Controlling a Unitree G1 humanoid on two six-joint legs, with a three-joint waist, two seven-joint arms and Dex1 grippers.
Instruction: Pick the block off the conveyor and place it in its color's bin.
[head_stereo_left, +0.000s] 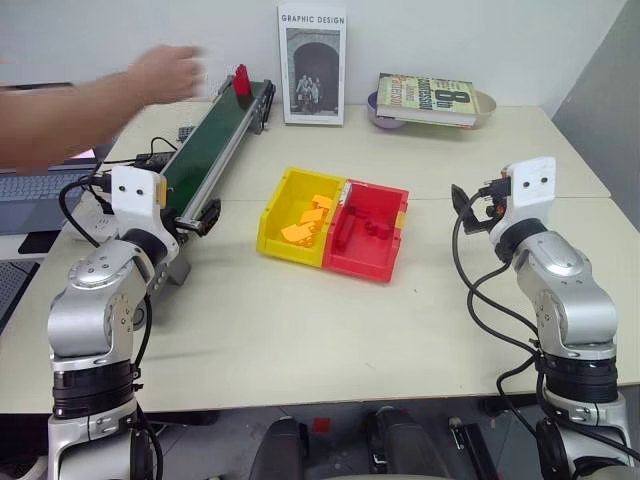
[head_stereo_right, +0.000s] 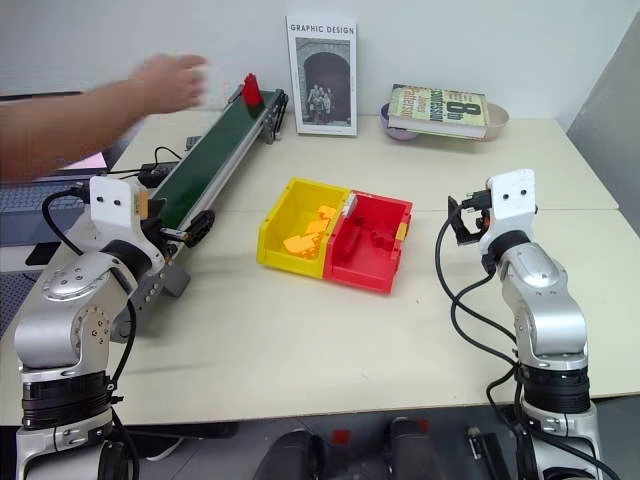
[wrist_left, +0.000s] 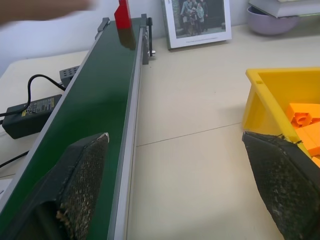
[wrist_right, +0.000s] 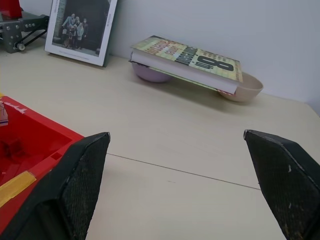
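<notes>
On the table (head_stereo_left: 300, 330), as the head camera shows it, one red block (head_stereo_left: 242, 80) stands upright at the far end of the conveyor (head_stereo_left: 215, 140), just beside a person's hand (head_stereo_left: 165, 72) that reaches over that end, probably having set it there for the belt to carry it toward the robot. Two joined bins sit right of the belt: the yellow bin (head_stereo_left: 275, 215) with several orange blocks inside, and the red bin (head_stereo_left: 385, 262) with a few red pieces, so the block's target lies within easy reach of either arm. The left claw (head_stereo_left: 195, 218) waits raised beside the nearer part of the belt, and the right claw (head_stereo_left: 470, 205) hangs near the red bin. One photo book stands against the wall, and another book rests across two bowls.

From the left wrist, the left claw is released, its two fingers (wrist_left: 82, 175) spread wide, one over the belt, in line with the distant block.

From the right wrist, the right claw is likewise released and empty, with a corner of the red bin just beside one finger.
</notes>
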